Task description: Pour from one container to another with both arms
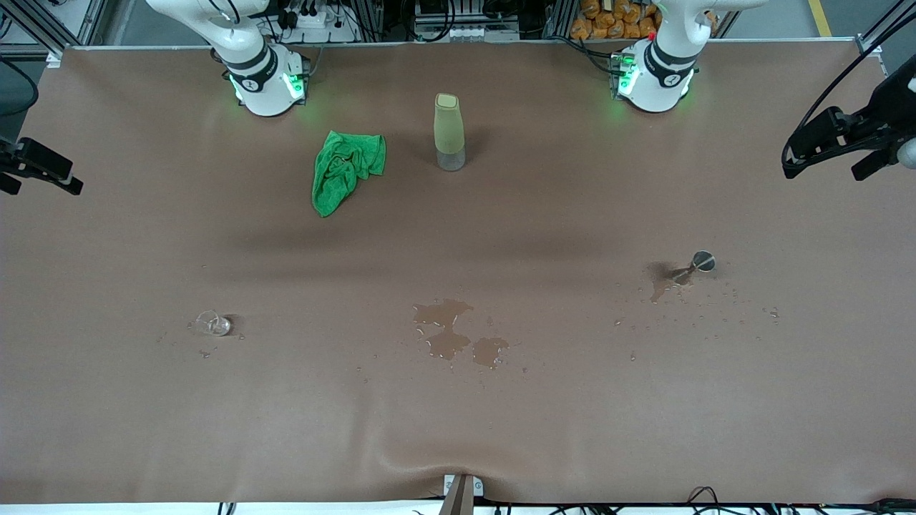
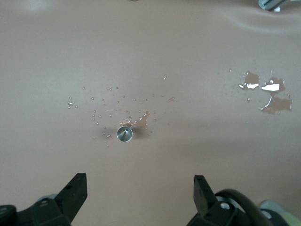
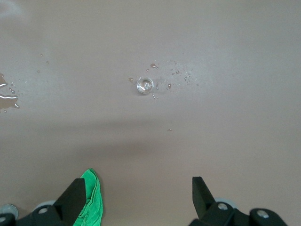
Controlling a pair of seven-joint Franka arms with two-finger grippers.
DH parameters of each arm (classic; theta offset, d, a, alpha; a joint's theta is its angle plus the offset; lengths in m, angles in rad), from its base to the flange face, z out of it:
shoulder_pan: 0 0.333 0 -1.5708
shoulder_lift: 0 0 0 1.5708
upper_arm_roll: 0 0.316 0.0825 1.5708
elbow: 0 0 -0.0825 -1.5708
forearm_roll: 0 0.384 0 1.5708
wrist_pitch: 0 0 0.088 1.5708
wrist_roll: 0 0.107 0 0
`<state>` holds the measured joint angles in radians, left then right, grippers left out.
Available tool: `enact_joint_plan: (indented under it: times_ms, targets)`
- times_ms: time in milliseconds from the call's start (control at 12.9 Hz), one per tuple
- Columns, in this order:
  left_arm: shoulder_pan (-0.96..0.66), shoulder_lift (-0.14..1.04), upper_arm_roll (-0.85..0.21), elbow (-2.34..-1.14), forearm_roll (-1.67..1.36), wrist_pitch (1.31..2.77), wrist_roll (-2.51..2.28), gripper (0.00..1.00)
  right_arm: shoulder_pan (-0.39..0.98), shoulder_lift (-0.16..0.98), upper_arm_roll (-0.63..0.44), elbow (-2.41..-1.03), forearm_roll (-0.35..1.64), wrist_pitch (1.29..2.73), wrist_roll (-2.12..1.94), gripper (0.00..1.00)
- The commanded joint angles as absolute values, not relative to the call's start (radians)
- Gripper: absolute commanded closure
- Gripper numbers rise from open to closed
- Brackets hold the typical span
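Observation:
The tiny clear glass cup (image 1: 212, 323) (image 3: 145, 85) stands toward the right arm's end of the table, with drops around it. The small steel jigger (image 1: 703, 261) (image 2: 124, 133) stands toward the left arm's end, beside a wet patch (image 1: 662, 279). My left gripper (image 2: 140, 178) hangs open high over the table, over bare cloth short of the jigger, with nothing between its fingers. My right gripper (image 3: 137, 180) is open and empty too, high over the table with the cup well ahead of it. In the front view only the arms' bases and grippers show.
A tall olive-green bottle (image 1: 449, 132) stands near the bases, with a crumpled green cloth (image 1: 346, 169) (image 3: 89, 197) beside it toward the right arm. Puddles (image 1: 451, 336) (image 2: 265, 92) lie mid-table. My black grippers (image 1: 851, 139) (image 1: 36, 168) jut in at both ends.

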<state>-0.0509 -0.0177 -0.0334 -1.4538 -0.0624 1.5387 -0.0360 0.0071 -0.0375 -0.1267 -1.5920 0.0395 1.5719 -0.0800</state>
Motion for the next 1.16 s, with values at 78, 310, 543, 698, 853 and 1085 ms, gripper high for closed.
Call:
enact_joint_plan:
  times_ms: [78,310,543,698,853,1085]
  targets:
    - [-0.044,-0.028,-0.04,-1.454,-0.038,1.546,0.264,0.0,-0.015,-0.052,-0.114,-1.611,0.055,1.568,-0.08,0.0]
    - [-0.043,-0.029,-0.037,-1.454,-0.04,1.543,0.51,0.0,-0.066,-0.038,-0.115,-1.615,0.055,1.58,-0.271,0.0]
    - [-0.041,-0.032,-0.031,-1.456,-0.04,1.539,0.764,0.0,-0.135,-0.005,-0.114,-1.615,0.087,1.601,-0.513,0.0]
    - [-0.031,-0.032,-0.029,-1.459,-0.04,1.523,0.892,0.0,-0.202,0.035,-0.115,-1.614,0.177,1.605,-0.694,0.0]
    - [0.004,-0.034,-0.029,-1.459,-0.04,1.514,0.984,0.0,-0.253,0.075,-0.115,-1.614,0.241,1.62,-0.867,0.0]
    - [0.084,-0.032,-0.029,-1.46,-0.051,1.514,1.103,0.0,-0.282,0.112,-0.114,-1.615,0.291,1.643,-1.073,0.0]
